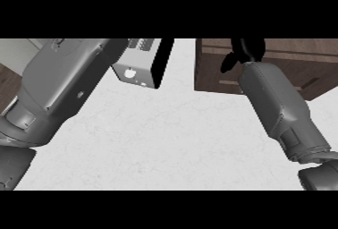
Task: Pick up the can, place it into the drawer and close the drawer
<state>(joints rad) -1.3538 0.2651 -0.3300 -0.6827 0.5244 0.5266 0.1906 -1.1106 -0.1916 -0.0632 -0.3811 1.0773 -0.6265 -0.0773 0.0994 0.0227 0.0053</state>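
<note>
The can shows nowhere in the head view. A dark wooden drawer unit (214,67) stands on the white counter (171,143) at the top right. My right forearm rises from the lower right corner, and its black hand (246,51) lies over the unit's top near the view's upper edge. That hand's thumb slants down and to the left on its left, and nothing shows in the hand. I cannot tell whether the drawer stands open. My left forearm (59,89) fills the left side and runs out at the top, so its hand is out of sight.
A white and black appliance (142,67) sits at the top centre, between the left forearm and the drawer unit. A strip of brown wooden surface (8,85) shows at the far left edge.
</note>
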